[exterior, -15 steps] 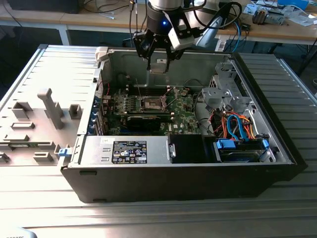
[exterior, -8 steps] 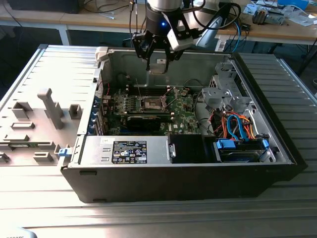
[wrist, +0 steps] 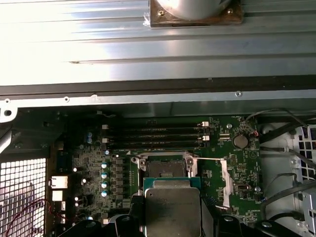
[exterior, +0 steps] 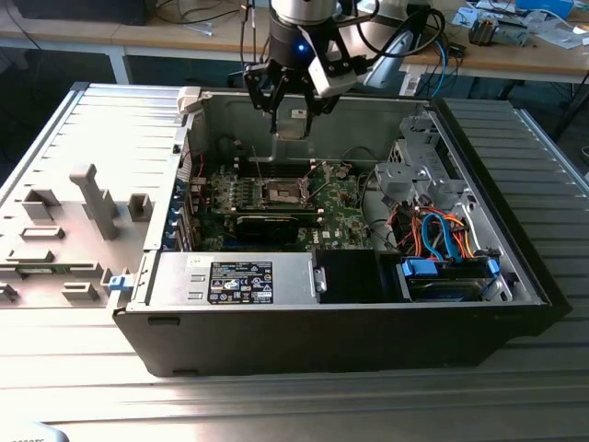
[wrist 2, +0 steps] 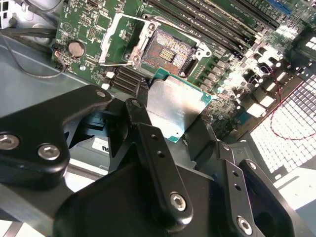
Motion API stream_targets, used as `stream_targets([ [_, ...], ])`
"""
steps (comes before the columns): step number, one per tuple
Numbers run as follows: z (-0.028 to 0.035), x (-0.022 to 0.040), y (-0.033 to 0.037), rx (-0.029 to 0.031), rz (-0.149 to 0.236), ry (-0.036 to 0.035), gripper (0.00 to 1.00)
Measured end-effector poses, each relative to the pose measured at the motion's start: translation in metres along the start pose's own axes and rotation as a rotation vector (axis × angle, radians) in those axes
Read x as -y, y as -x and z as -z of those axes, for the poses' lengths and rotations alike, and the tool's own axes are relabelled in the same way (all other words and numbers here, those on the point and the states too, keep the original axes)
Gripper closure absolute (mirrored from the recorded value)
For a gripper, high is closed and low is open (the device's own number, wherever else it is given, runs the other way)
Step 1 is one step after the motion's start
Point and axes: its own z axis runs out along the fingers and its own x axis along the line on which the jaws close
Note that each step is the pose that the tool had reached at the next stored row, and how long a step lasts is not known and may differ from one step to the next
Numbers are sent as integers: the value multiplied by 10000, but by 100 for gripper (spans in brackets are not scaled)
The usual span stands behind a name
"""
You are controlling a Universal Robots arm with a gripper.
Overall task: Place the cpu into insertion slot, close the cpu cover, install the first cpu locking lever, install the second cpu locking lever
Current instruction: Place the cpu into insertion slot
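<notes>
My gripper (exterior: 294,118) hangs in front of the back wall of the open computer case, shut on the cpu (exterior: 296,129). In both wrist views the cpu (wrist 2: 173,106) (wrist: 172,210) is a silvery square chip with a green edge, clamped between the black fingers (wrist 2: 148,143). It sits well above the board, off to one side of the insertion slot (wrist 2: 168,52) (wrist: 165,170) (exterior: 281,191). The slot lies bare, its contact field showing. The cpu cover (wrist 2: 121,39) (wrist: 225,180) is swung open beside the slot. A thin metal lever (wrist: 210,159) stands loose next to it.
The green motherboard (exterior: 345,207) lies on the case floor, with memory slots (wrist: 155,137) behind the socket. A silvery labelled box (exterior: 241,281) fills the front. Drive bays with blue and orange cables (exterior: 442,239) stand at the exterior view's right. Grey fixtures (exterior: 83,203) are at its left.
</notes>
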Motion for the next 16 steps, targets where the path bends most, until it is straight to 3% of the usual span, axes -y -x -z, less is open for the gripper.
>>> stream_targets([
  [16,-45,5,-50,0,1,0,45],
])
